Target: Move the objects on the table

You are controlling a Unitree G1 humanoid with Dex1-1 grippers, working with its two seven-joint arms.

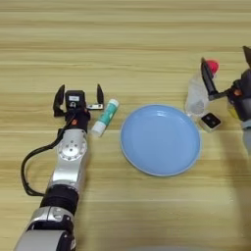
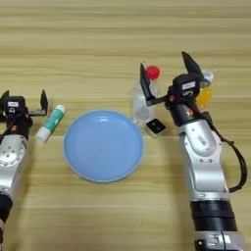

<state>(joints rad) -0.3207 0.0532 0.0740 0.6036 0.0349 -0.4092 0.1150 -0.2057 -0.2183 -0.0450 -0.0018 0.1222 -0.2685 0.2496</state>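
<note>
Since its two black fingers stand wide apart with nothing between them, the right pincer (image 2: 169,78) reads as set for a grasp, not holding one. Its left finger rises just beside the clear plastic bottle (image 2: 142,103), whose red cap (image 2: 153,72) shows in the gap; whether finger and bottle touch cannot be told. The bottle appears to stand upright on the table (image 2: 98,39), cap on top. Judgement: the pincer is lined up on this bottle's upper part, so it is likely the next thing to be moved.

Right of the same pincer, partly hidden behind the wrist, sits the small orange-juice bottle (image 2: 204,93), white cap (image 2: 208,75) uppermost. It is near the pincer's right finger but not gripped. A small black-and-white square block (image 2: 156,127) lies just beside the plate's right rim, below the clear bottle.

Left pincer (image 1: 79,95): fingers likewise spread, empty, hovering above the table well left of the plate. A green-and-white tube (image 1: 106,117) lies on its side just right of the left pincer's right finger, between pincer and plate, angled toward the plate. Nothing lies in the plate; it looks like a possible drop place, though the task names none.

Risk: a round bottle could tip over when a finger nudges it.
</note>
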